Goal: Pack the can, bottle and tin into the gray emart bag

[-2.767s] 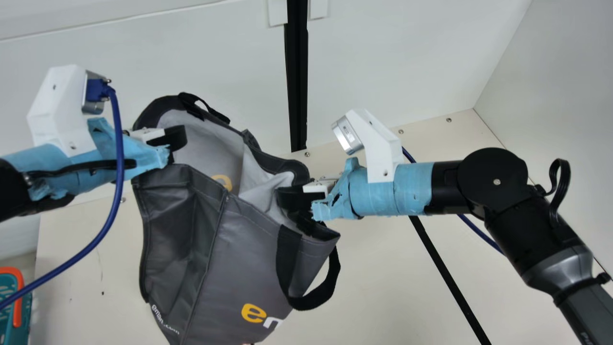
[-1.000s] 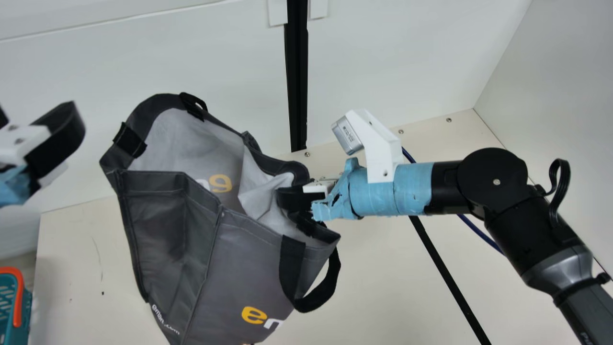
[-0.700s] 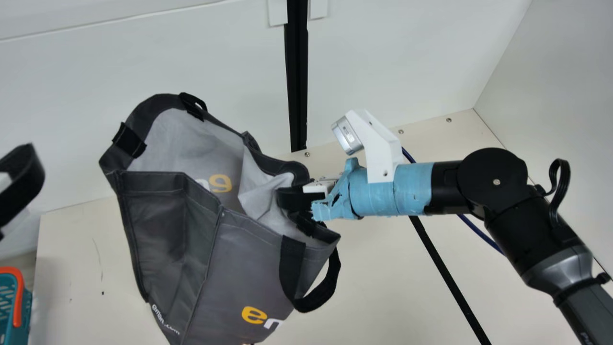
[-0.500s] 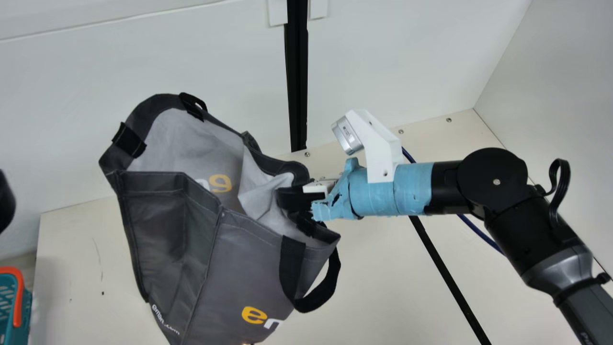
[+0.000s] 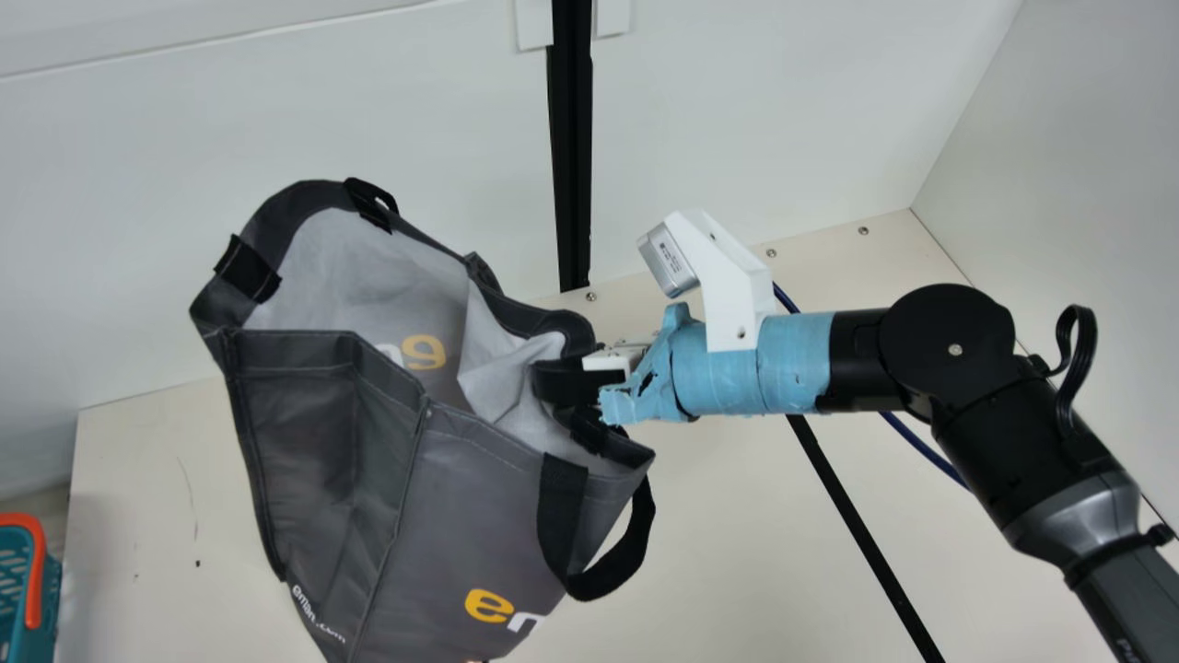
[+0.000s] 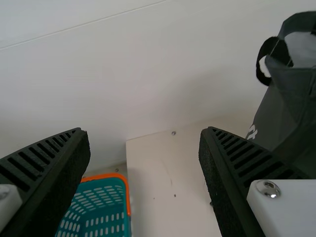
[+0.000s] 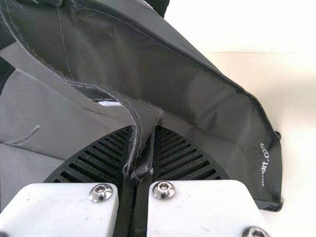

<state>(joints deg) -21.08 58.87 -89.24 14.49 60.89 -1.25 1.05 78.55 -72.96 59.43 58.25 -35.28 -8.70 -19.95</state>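
My right claw (image 5: 564, 382), with its two black ribbed fingers, is closed down to the thickness of cloth: in my right wrist view both pads press on a dark gray fold (image 7: 143, 148) of the bag's rim, one from each side. That bag, a big gray fabric carrier (image 5: 488, 497) with yellow and white lettering, is in the middle-left of the main view, its mouth open and showing the pale gray lining (image 5: 368, 267). A black webbing handle (image 5: 603, 585) loops down its outside, just below my grip.

My left claw (image 6: 144, 132) is spread wide, its ribbed fingers well apart with nothing between them. The left wrist view has the bag beyond one finger, apart from it, and a teal plastic basket with an orange rim (image 6: 126, 190) beyond the other. In the main view this basket is at the lower left, beside the cream table (image 5: 737, 552).
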